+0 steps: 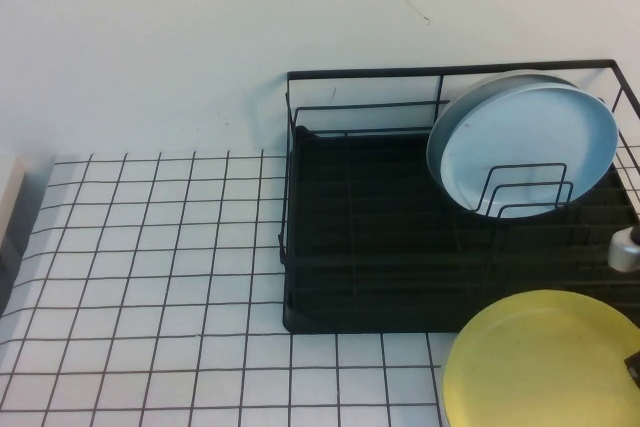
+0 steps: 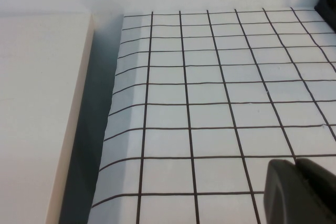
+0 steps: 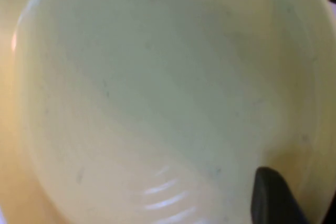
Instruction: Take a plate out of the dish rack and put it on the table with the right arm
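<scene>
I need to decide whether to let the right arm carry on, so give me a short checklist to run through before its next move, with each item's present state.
1. Yellow plate out of the dish rack: ok, it is in front of it.
2. Right hand gripping the plate's edge: ok, the right wrist view shows it.
3. Plate resting flat on the table: cannot tell.
4. Blue plate upright in the rack: ok.
5. Left hand clear of the work: ok, above bare grid.

Plain white wall (image 1: pixel 200 27) behind, cream-coloured block (image 2: pixel 37 108) at the far left edge
</scene>
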### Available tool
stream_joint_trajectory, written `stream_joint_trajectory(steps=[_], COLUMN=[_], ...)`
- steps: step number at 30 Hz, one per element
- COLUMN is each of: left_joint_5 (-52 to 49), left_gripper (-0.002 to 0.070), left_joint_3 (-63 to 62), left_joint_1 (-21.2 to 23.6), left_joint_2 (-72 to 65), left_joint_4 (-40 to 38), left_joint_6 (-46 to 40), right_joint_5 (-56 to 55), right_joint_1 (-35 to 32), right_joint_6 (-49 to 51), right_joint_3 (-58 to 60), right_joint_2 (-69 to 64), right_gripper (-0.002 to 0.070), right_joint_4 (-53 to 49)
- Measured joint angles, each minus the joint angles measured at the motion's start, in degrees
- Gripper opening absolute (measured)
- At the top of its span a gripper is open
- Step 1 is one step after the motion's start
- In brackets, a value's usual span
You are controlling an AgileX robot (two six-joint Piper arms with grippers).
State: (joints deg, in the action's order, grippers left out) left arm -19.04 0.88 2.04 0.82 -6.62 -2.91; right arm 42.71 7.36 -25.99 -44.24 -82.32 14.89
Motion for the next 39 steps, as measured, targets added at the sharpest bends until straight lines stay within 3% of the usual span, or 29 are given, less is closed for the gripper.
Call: stream_joint_trajectory(steps=[4, 6, 14, 18, 25, 31, 39], left_joint_5=[0.0, 0.0, 0.0, 0.0, 0.0, 0.0, 0.0], left_gripper=[-0.0004, -0.0004, -0.0004, -0.0004, -0.0004, -0.0004, -0.0004], left_joint_3=[0.0, 0.0, 0.0, 0.0, 0.0, 0.0, 0.0], left_joint_1=[0.0, 0.0, 0.0, 0.0, 0.0, 0.0, 0.0], left_joint_2=[0.0, 0.0, 0.0, 0.0, 0.0, 0.0, 0.0], left_joint_4=[0.0, 0.0, 0.0, 0.0, 0.0, 0.0, 0.0], left_joint_6=[0.0, 0.0, 0.0, 0.0, 0.0, 0.0, 0.0], right_joint_5=[0.1, 0.7, 10.3, 12.3, 11.5, 4.2, -4.5], right_joint_1=[0.0, 0.0, 0.0, 0.0, 0.0, 0.0, 0.0], right_joint_6=[2.1, 4.0, 9.9, 10.2, 12.9, 14.1, 14.7], right_joint_3=[-0.4, -1.5, -9.9, -13.3, -12.8, -3.0, 15.2], right_joint_2=[-0.3, -0.3, 1.3, 7.6, 22.1, 35.8, 50.5], right_gripper=[0.0272, 0.0308, 0.0334, 0.0268, 0.0043, 0.0002, -0.0002], right_joint_4=[-2.2, -4.5, -15.4, -18.9, -27.4, -28.6, -18.4])
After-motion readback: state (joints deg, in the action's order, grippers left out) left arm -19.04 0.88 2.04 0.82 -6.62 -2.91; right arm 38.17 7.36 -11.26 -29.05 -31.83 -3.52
